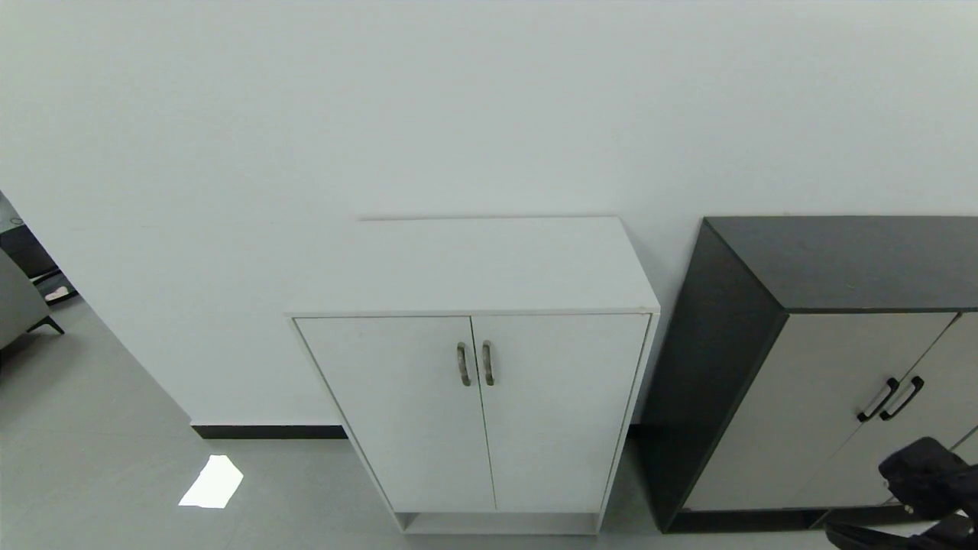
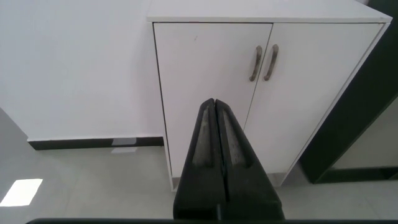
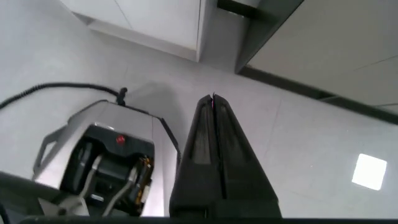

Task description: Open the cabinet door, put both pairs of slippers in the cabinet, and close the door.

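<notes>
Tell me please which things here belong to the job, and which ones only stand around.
For the job:
white cabinet, both doors shut
its two handles
left pincer, shut
right pincer, shut

Only standing around:
dark cabinet, on the white one's right
pale patch on the floor
</notes>
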Robot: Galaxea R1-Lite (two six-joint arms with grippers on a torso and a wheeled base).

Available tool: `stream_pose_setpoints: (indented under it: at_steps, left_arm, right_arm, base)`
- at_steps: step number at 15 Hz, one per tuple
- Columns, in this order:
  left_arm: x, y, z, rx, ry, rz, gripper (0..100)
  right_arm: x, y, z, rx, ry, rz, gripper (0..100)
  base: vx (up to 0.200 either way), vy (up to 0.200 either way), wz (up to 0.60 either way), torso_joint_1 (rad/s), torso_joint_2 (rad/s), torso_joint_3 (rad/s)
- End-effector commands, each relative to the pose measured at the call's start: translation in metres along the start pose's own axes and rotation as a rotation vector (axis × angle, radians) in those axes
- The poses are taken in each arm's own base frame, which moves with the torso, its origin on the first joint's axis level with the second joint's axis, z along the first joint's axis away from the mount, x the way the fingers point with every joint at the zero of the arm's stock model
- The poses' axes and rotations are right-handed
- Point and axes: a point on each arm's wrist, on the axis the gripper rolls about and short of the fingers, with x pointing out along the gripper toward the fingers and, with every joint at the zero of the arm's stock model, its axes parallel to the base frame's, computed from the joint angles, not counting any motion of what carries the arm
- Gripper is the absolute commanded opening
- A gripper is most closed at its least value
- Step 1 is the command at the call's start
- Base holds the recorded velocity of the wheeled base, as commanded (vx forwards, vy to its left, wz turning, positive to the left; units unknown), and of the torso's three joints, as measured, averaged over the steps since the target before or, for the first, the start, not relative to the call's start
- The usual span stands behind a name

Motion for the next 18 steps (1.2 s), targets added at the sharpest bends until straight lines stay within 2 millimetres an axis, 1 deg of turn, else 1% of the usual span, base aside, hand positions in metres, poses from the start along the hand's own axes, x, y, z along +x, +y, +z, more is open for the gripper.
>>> stream_pose_setpoints:
  at_steps: [1, 4, 5, 9, 13, 16, 18]
  left_arm:
    - [0.0, 0.0, 0.0, -0.001, 0.0, 0.0, 0]
    - [0.0, 0.0, 0.0, -0.001, 0.001, 0.0, 0]
    - [0.0, 0.0, 0.0, -0.001, 0.0, 0.0, 0]
    - [0.0, 0.0, 0.0, -0.001, 0.0, 0.0, 0]
    - [0.0, 0.0, 0.0, -0.001, 0.0, 0.0, 0]
    - [0.0, 0.0, 0.0, -0.001, 0.001, 0.0, 0]
    - [0.0, 0.0, 0.0, -0.001, 0.0, 0.0, 0]
  right_arm:
    - [-0.009, 0.001, -0.01, -0.037, -0.021, 0.029, 0]
    - [-0.013, 0.001, -0.02, -0.077, -0.014, 0.049, 0]
    - [-0.016, 0.002, -0.028, -0.101, -0.009, 0.067, 0]
    - [-0.02, 0.003, -0.036, -0.129, -0.001, 0.11, 0]
    - [-0.031, -0.001, -0.053, -0.187, 0.083, 0.198, 0]
    - [-0.041, -0.004, -0.067, -0.191, 0.13, 0.295, 0]
    - [-0.044, -0.005, -0.07, -0.183, 0.148, 0.316, 0]
  base:
    - [0.0, 0.0, 0.0, 0.0, 0.0, 0.0]
    - [0.0, 0.0, 0.0, 0.0, 0.0, 0.0]
    - [0.0, 0.0, 0.0, 0.0, 0.0, 0.0]
    - [0.0, 0.0, 0.0, 0.0, 0.0, 0.0]
    - [0.0, 0.0, 0.0, 0.0, 0.0, 0.0]
    - [0.0, 0.0, 0.0, 0.0, 0.0, 0.0]
    - [0.0, 0.0, 0.0, 0.0, 0.0, 0.0]
